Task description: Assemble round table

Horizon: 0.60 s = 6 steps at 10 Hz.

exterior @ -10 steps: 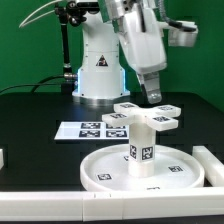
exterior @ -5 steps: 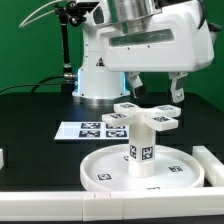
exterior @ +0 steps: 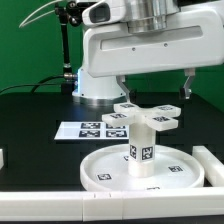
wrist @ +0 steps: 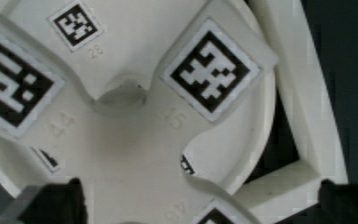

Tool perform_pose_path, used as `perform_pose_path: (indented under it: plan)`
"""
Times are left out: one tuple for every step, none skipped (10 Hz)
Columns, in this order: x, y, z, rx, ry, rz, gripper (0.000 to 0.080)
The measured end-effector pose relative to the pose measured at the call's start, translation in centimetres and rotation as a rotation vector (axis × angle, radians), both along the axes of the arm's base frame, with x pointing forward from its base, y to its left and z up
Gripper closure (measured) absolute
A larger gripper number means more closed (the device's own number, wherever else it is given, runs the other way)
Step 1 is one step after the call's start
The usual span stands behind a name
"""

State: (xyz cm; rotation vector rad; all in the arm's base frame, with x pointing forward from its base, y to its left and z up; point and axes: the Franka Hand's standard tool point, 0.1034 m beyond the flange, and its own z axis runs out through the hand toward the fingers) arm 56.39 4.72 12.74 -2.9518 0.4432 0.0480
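The large rimmed round disc lies on the black table near the front. The short thick cylinder leg stands upright in its middle. The cross-shaped four-armed piece sits on top of the leg, tags facing up. My gripper hangs just above and behind the cross, wide open and empty, with one finger on each side. In the wrist view the cross fills the picture with the disc's rim beside it. The gripper shows only its two dark fingertips, far apart.
The marker board lies flat behind the disc toward the exterior view's left. White straight rail blocks sit at the exterior view's right edge and left edge. The arm's white base stands at the back.
The gripper has turned about its vertical axis, so its two fingers now spread across the exterior view, and it has stayed nearly in place. The furniture parts have not moved.
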Motion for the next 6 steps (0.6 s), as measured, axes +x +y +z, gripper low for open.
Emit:
perform_pose_path:
  plan:
    - [-0.05, 0.31, -0.05, -0.01, 0.0, 0.131, 0.0151]
    - [-0.01, 0.55, 0.03, -0.013, 0.001, 0.22, 0.0151]
    - [-0.01, 0.41, -0.01, -0.012, -0.013, 0.301, 0.0151]
    - [-0.02, 0.34, -0.03, -0.01, -0.024, 0.37, 0.0151]
    - [-0.02, 0.33, -0.04, -0.008, -0.034, 0.435, 0.0151]
    - [-0.02, 0.29, -0.04, -0.007, -0.042, 0.49, 0.0151]
